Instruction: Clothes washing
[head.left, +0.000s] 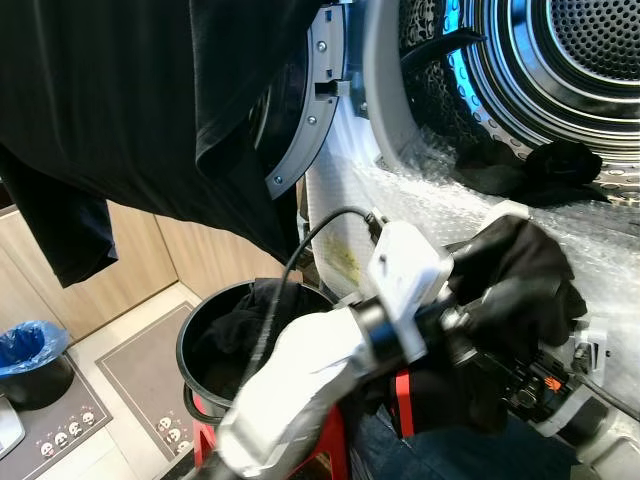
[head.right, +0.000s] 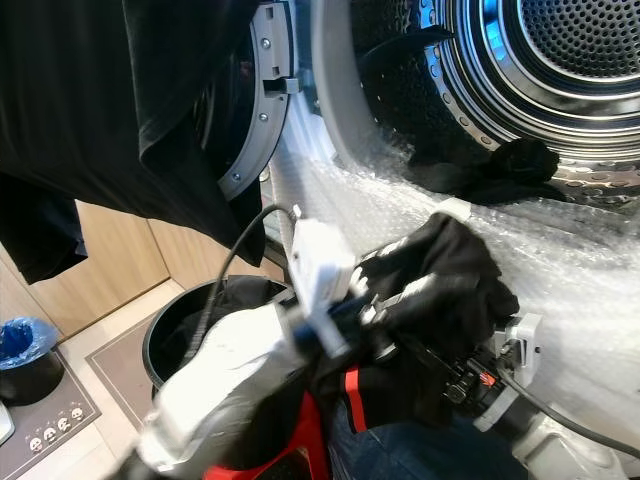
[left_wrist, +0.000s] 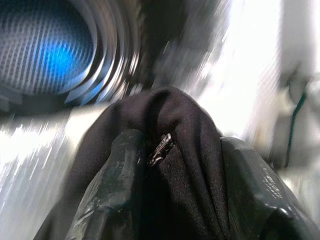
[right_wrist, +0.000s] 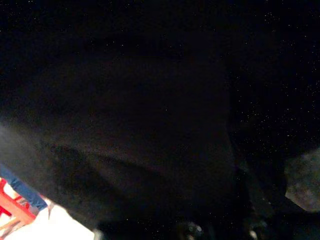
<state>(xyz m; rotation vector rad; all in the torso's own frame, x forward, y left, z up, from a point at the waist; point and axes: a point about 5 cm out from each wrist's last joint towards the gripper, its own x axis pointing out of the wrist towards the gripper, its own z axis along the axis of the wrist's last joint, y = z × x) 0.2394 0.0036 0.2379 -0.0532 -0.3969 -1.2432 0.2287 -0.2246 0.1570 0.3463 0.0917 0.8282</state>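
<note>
No legible txt, labels or nos. anywhere.

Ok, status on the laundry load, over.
Left pincer shut on black garment, at washer drum mouth. Right pincer's state unclear, buried in dark cloth. More black clothes inside drum, more in bucket. Hanging black shirt covers door.

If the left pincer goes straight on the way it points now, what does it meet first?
Probably the bubble-wrapped sill, then the drum opening. The left pincer, shut on a black garment, points there; depth is unclear.
</note>
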